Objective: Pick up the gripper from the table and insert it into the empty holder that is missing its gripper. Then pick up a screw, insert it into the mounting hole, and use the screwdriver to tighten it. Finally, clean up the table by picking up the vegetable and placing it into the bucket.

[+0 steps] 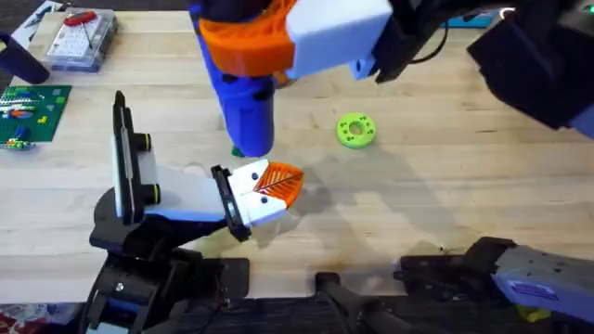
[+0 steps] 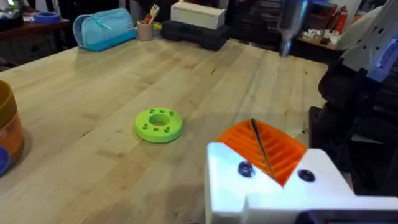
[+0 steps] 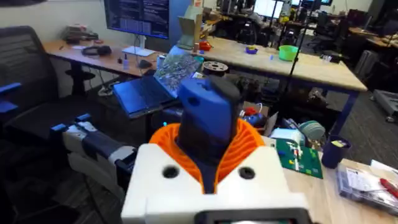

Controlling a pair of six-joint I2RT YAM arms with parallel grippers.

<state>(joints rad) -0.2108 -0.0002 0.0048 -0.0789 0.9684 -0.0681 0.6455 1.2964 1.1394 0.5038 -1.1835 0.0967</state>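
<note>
Gripping the thick blue pen-shaped screwdriver (image 1: 247, 102), my right gripper (image 3: 208, 168) pinches it upright above the pale plank desk (image 1: 445, 176). Just below its tip my left gripper (image 1: 274, 186) rests low, orange pads pressed together. A bright green ring-shaped disc (image 1: 355, 130) lies ahead of that gripper, to its left.

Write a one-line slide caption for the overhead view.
Right end effector holds the blue screwdriver upright over the table, beside a green ring.
</note>
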